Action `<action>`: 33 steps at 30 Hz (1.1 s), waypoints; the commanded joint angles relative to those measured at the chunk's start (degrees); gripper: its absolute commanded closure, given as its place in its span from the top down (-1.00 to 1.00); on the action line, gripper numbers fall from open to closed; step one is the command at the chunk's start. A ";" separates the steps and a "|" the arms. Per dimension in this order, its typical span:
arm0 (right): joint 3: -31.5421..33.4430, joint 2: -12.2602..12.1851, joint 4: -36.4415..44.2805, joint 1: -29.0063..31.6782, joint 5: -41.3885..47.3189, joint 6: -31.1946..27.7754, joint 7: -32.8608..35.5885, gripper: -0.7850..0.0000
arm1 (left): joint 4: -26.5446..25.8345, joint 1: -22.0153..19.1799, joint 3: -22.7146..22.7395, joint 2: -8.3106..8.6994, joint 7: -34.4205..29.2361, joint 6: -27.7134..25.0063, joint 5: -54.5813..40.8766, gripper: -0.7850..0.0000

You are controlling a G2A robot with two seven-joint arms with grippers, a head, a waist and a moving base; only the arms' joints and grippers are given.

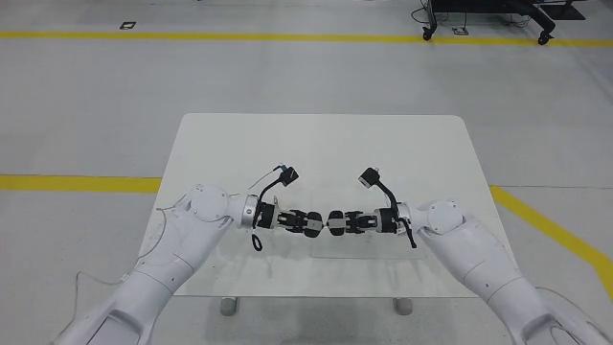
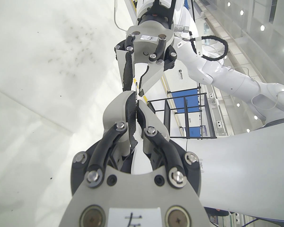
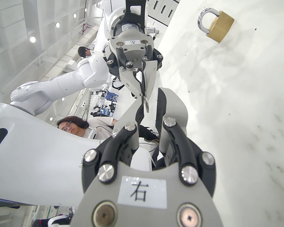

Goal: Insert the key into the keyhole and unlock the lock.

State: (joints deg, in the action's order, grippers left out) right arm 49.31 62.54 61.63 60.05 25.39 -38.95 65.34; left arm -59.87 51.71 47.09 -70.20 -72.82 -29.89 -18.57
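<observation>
Top view: risk is a fumbled hand-over in mid-air, since a dropped key would land on the table [image 1: 383, 144] under the arms. Left arm [image 1: 206, 213] and right arm [image 1: 450, 225] both stretch low over the near half of the table, wrists turned inward, tips meeting nose to nose in the middle

Left wrist view: left jaws are pressed together, pinching the key [image 2: 137, 90] (edge-on here, just a thin sliver). Right jaws face them head-on, spread, one finger on each side of the key. If left lets go before right has closed, the key falls. If right closes off-centre, it could twist the key askew

Right wrist view: the key's looped end [image 3: 145, 101] sticks out of the left jaws into the gap of the spread right jaws. Can't tell whether a pad touches it. A skewed grip here would likely mean the blade won't line up with the keyhole. The lock [image 3: 216, 25] lies flat on the table, well apart from both jaws, with nothing holding it. It will probably slide or spin when the key is pushed in, unless one arm pins it
</observation>
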 commanded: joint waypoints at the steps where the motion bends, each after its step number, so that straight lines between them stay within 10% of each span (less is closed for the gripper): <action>1: -0.60 -0.12 -0.08 -0.23 0.41 -0.04 -0.04 -0.99 | 0.07 -0.06 -0.05 -0.01 -0.06 -0.01 -0.04 -1.00; 10: -3.21 -0.80 0.45 -1.03 3.70 -0.07 -0.07 -1.00 | 0.04 -0.21 -0.42 -0.10 -0.05 0.00 -0.02 -1.00; 14: -3.89 -1.22 0.39 -1.21 4.88 -0.71 -0.71 -1.00 | 0.05 -0.17 -0.23 -0.12 0.84 -0.33 -0.43 1.00; 33: 2.10 -6.20 -0.44 1.07 7.58 -8.28 -8.28 -1.00 | 0.35 0.08 0.99 -0.01 2.57 -0.88 -2.44 1.00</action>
State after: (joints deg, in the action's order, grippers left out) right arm 51.48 56.29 61.20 61.16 32.98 -47.35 56.94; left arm -59.53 51.80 48.08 -70.21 -70.25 -30.77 -21.02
